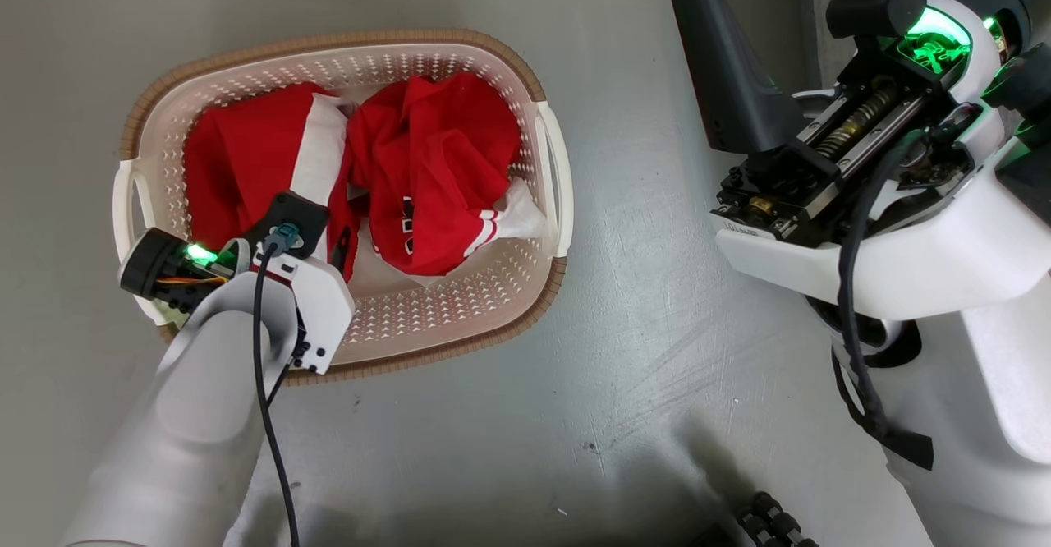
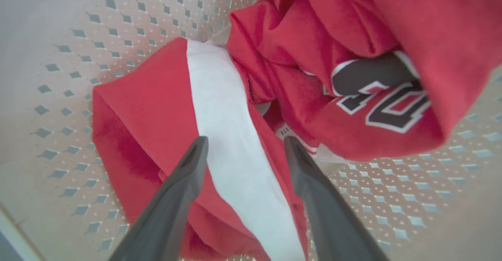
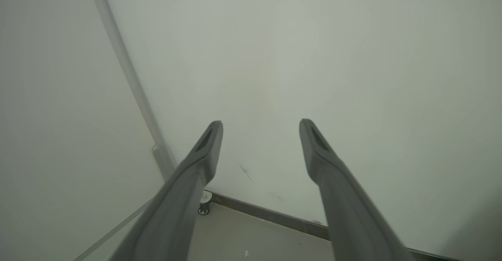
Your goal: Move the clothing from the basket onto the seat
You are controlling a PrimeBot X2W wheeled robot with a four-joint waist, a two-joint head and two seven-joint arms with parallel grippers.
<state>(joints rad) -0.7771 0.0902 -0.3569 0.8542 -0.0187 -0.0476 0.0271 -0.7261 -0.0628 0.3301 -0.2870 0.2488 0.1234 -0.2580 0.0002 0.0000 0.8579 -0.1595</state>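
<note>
Sadly, black lettering (image 2: 392, 114) on the clothing (image 2: 145, 112) is unreadable.

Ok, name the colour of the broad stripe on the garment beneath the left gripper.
White stripe on the red clothing; clearest in the left wrist view.

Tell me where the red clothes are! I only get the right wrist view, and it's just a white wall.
Observer: The clothing lies in the basket, which stands on the floor.
Operator: Is anything reaching for it?
Observer: Yes, the left pincer is down inside the basket, over a red piece with a white stripe.
Operator: Has it grabbed it?
Observer: No, its jaws stand wide open, one finger on each side of the stripe.
</note>
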